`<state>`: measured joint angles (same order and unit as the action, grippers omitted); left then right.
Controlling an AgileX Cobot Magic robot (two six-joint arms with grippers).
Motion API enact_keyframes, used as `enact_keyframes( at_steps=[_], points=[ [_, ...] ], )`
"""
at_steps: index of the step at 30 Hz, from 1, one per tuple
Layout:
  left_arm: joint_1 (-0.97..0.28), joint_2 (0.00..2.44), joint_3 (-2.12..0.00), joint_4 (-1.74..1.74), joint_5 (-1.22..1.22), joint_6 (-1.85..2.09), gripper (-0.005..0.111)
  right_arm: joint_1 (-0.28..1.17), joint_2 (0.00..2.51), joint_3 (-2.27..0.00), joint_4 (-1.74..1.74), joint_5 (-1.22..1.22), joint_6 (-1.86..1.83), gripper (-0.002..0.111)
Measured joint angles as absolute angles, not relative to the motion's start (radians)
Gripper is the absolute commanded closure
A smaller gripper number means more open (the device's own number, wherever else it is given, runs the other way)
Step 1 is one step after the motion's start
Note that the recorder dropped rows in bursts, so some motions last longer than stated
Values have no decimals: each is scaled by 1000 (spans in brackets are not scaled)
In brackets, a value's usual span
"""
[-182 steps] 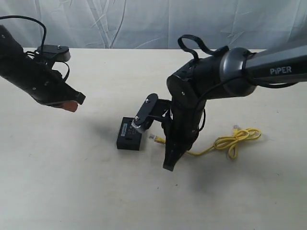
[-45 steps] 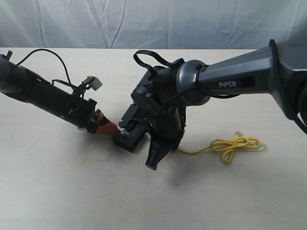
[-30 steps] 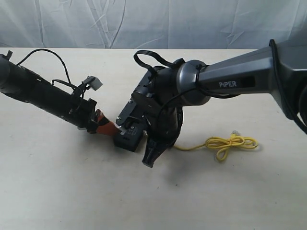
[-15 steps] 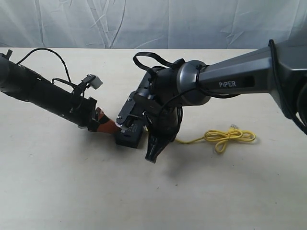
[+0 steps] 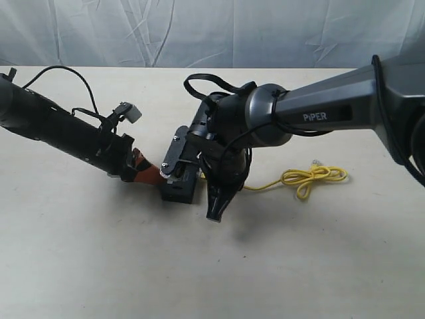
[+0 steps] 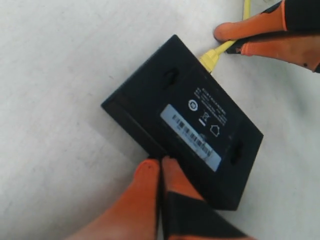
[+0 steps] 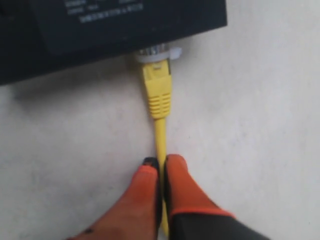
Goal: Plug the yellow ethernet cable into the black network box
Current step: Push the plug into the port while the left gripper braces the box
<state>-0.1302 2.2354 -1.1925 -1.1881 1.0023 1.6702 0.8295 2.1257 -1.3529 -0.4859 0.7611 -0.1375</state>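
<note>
One pale table (image 5: pixel 80 266) carries the flat matte-black plastic network box (image 6: pixel 185 120). The left gripper (image 6: pixel 160 165), fingers together, braces it. The right gripper (image 7: pixel 161 162) pinches the thin yellow ethernet cable (image 7: pixel 160 135) behind its plug (image 7: pixel 157 87), at the port (image 7: pixel 156 52). Insertion seems underway; next, a straight push home.

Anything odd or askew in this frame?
The thin bright-yellow ethernet cable is knotted into a loop at its far end; its clear plug tip shows outside the flat matte-black network box, so full seating is unclear.

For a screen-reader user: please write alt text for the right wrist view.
The right end effector pinches the yellow ethernet cable behind its plug, whose clear tip meets the side of the black network box on a pale table.
</note>
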Motion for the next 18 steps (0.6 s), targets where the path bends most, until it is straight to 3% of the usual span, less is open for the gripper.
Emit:
enact_keyframes(
  at_steps=[18],
  points=[
    [-130, 2225, -1203, -1101, 1004, 1553, 107, 830, 2128, -1353, -486, 767, -181, 109]
  ],
)
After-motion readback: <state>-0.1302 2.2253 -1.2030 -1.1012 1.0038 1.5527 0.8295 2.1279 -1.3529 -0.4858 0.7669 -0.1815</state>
